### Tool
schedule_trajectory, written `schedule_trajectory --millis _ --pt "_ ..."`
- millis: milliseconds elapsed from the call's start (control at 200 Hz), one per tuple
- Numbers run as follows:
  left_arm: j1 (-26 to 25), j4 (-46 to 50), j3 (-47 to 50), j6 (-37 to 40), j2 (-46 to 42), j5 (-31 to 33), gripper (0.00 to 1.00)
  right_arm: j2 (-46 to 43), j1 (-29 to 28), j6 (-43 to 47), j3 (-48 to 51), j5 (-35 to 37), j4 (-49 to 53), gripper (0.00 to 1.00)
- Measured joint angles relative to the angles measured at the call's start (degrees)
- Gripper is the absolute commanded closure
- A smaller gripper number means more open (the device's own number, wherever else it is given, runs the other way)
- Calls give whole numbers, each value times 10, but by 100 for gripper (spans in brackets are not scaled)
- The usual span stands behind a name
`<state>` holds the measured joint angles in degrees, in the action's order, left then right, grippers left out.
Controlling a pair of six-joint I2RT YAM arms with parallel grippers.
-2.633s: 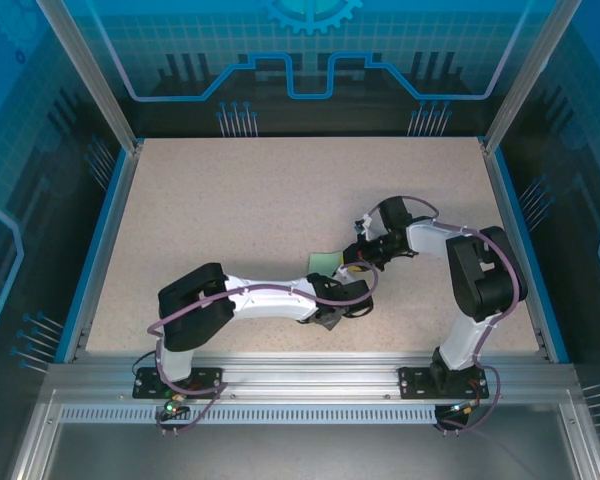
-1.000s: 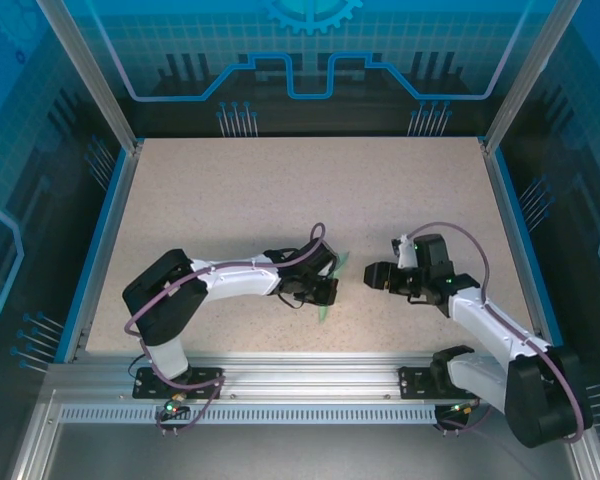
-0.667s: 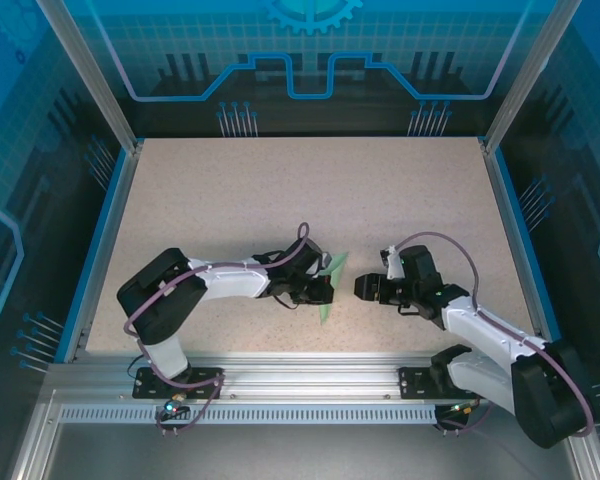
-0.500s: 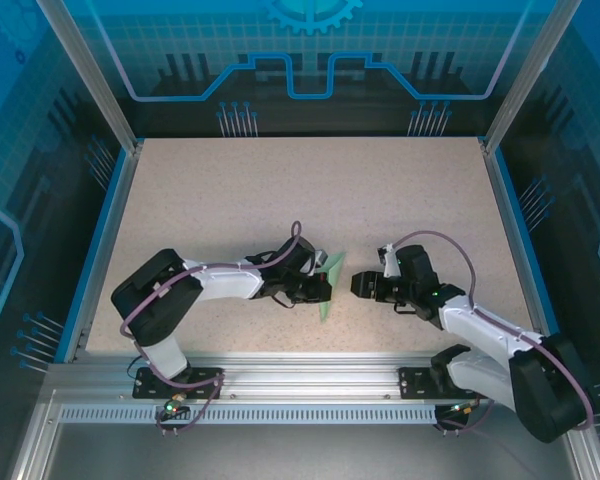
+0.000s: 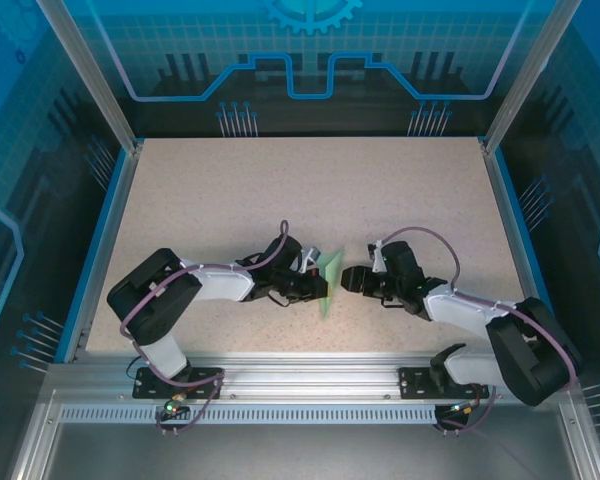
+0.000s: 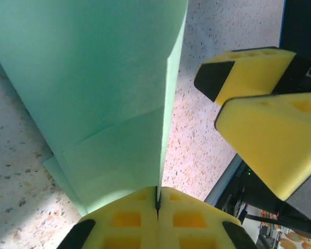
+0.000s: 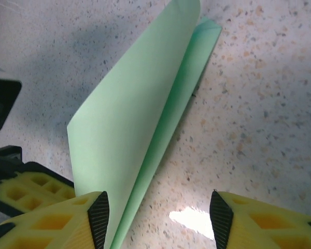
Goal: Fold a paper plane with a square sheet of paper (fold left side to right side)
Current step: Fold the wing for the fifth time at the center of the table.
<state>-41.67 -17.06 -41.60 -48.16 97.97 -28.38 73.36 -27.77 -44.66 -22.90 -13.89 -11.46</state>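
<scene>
The pale green sheet of paper is folded into a narrow pointed shape and stands partly lifted off the table. My left gripper is shut on its lower edge; in the left wrist view the yellow pads pinch the paper at the gripper's tips. My right gripper is open just right of the paper. In its wrist view, the gripper has the paper's flap near its left finger, not clamped. The right gripper's fingers show in the left wrist view.
The speckled tabletop has a blue rim and aluminium posts at the back corners. Both arms lie low across the near middle, their bases on the front rail. The left gripper's yellow finger sits close beside the right one.
The right gripper has moved left, close up to the paper, its jaws now open. The left gripper has closed on the paper and shifted slightly, raising the flap.
</scene>
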Motion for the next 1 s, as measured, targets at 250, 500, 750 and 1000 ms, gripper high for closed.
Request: schedule_trajectory --millis 250,500,750,1000 --pt "4 -26 12 -13 0 -9 98 40 -10 -26 -13 4 -37 48" --pt "9 -44 22 -23 0 -15 98 75 -16 -44 -30 7 -61 49" --pt "9 -60 26 -30 3 -15 98 103 -20 -58 -42 15 -67 52" --pt "10 -64 31 -43 10 -16 98 116 -20 -70 -42 15 -67 54"
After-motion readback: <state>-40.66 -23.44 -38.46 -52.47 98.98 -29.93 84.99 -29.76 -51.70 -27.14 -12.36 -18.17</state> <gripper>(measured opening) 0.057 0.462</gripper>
